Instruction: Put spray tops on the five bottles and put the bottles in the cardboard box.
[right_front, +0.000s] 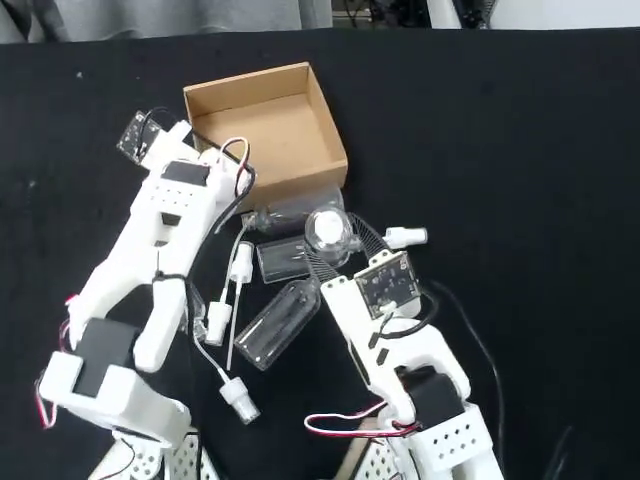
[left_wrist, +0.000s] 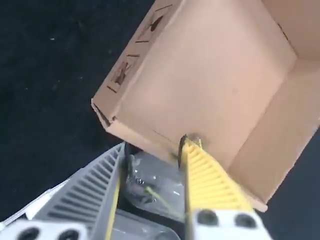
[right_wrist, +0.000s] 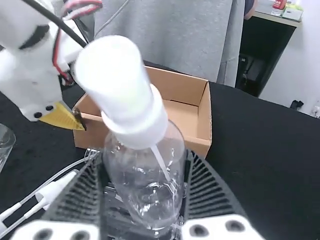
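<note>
Black cloth over the table (right_front: 520, 150), grey curtain (right_front: 180, 15) along its 12 o'clock edge. Ridged fingers (right_wrist: 200, 195) of the right gripper (right_wrist: 145, 159) clamped on either side of the capped bottle (right_wrist: 142, 190), clear, roughly upright at about table centre, with one white spray top (right_wrist: 117, 80) seated on its neck. Grey and yellow fingers (left_wrist: 210, 180) of the left gripper (left_wrist: 153, 145) a narrow gap apart, closing on the bottle by the box (left_wrist: 150, 187), yellow tip touching the box wall. Cardboard box (right_front: 270, 135) open-topped at 11 o'clock from table centre, with the bottle by the box on its side at the box's 5 o'clock corner. Near lying bottle (right_front: 283, 258) just beside the capped bottle at its 8 o'clock; far lying bottle (right_front: 275, 322) at its 7 o'clock, a little farther off. Five clear bottles counted in all. Lone spray top (right_front: 405, 237) on the cloth at 3 o'clock of the capped bottle. Three tubed spray tops (right_front: 240, 262) loose between 7 and 8 o'clock, each trailing a thin tube. Four loose tops, five with the seated one.
</note>
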